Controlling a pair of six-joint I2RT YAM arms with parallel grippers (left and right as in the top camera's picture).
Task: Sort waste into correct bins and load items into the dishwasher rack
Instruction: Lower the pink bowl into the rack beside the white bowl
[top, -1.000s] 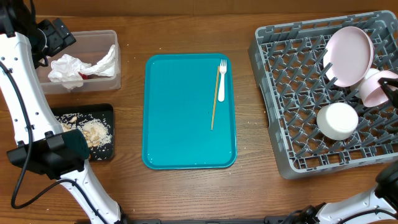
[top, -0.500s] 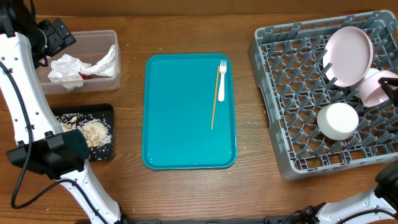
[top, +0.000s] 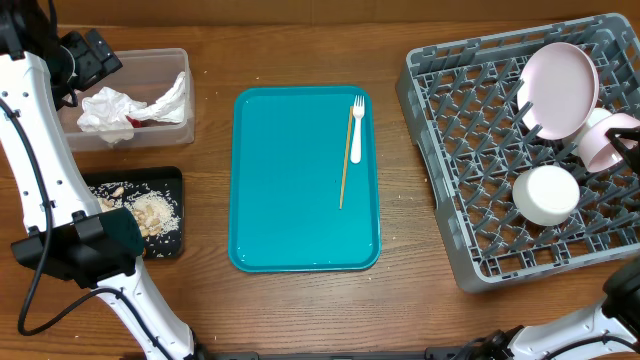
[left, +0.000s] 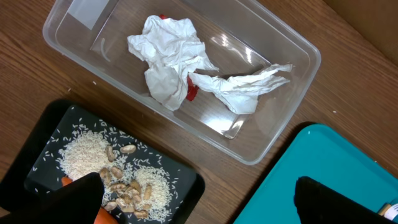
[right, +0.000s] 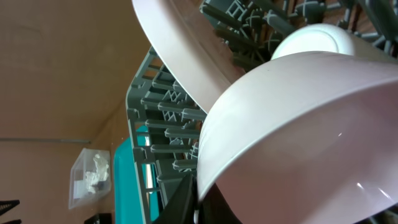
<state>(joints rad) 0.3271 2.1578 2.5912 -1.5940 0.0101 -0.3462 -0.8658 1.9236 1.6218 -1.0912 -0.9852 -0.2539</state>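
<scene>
**Step in hand:** loading the rack (top: 470, 130).
- The right gripper (right: 194, 202) is closed at the rack's right edge. It seems to be pinching the rim of the pink bowl (top: 608, 145), which fills the wrist view.
- The bowl is tilted on its side beside the plate (top: 558, 88), which leans upright in the rack's far right corner.
- A white bowl (top: 546, 194) sits mouth-down nearer the front.

**Left gripper** (left: 199, 180): fingers spread wide, holding nothing. It hangs above the tub (top: 150, 62) and the black tray (top: 170, 175) at the table's left edge.

**Waste:** looks sorted. Napkins (left: 168, 62) and a red wrapper (left: 191, 92) are in the tub. Rice and nuts (left: 118, 180) are on the black tray.

**Still to load:** both pieces lie near the right edge of the teal tray (top: 290, 180), toward its far corner.
- Fork (top: 356, 130): its long axis runs along the tray's long side, with the tines pointing to the far edge.
- Stick (top: 346, 155): it lies just left of the fork and nearly parallel. Its near end leans slightly toward the tray's middle.

**Next move, as judged:**
- Settle the pink bowl between the pegs and let go.
- Reach for the fork or the stick. Both lie flat and thin, so the jaws should come down low and close across the narrow width, not along the length.
</scene>
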